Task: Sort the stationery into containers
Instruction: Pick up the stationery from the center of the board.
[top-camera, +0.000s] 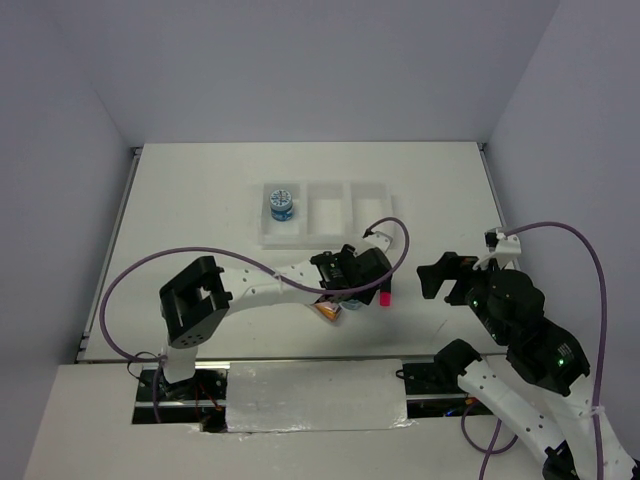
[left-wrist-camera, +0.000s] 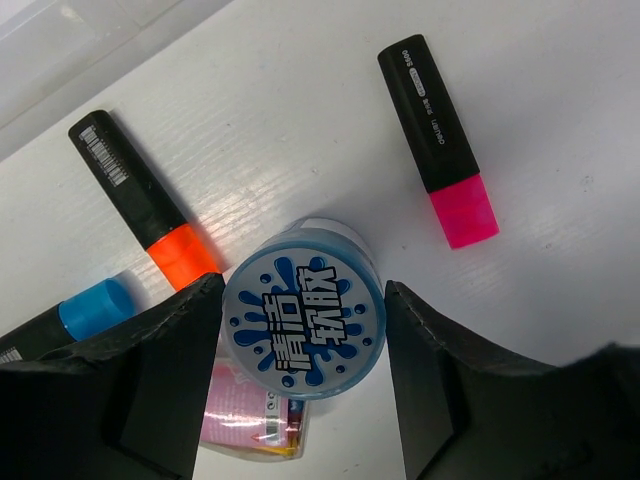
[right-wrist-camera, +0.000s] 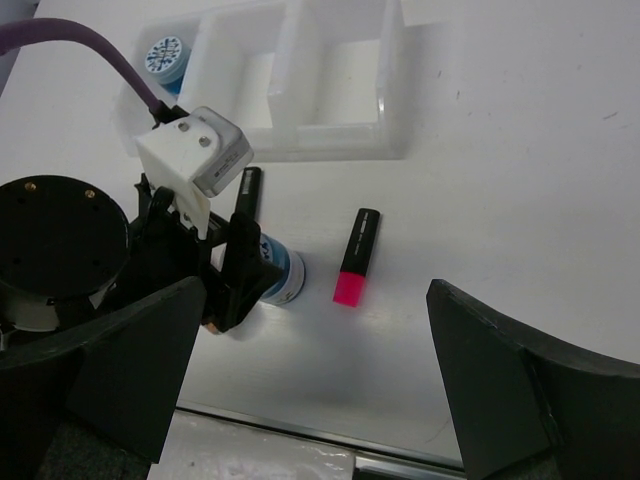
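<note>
White worktop (top-camera: 200, 200): our left gripper (left-wrist-camera: 300, 292) is closed on the blue disc (left-wrist-camera: 305, 330); we squeeze its hard, slippery-looking sides.

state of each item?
White translucent divided tray: holds one disc.
Blue-white round disc: in left compartment.
Second such disc: held off table in left jaws.
Orange-capped black marker: lying.
Blue-capped black marker: lying.
Pink-capped black marker: lying.
Pink-orange bundle: half hidden by disc.
Left gripper: holding second disc.
Right gripper: open.
</note>
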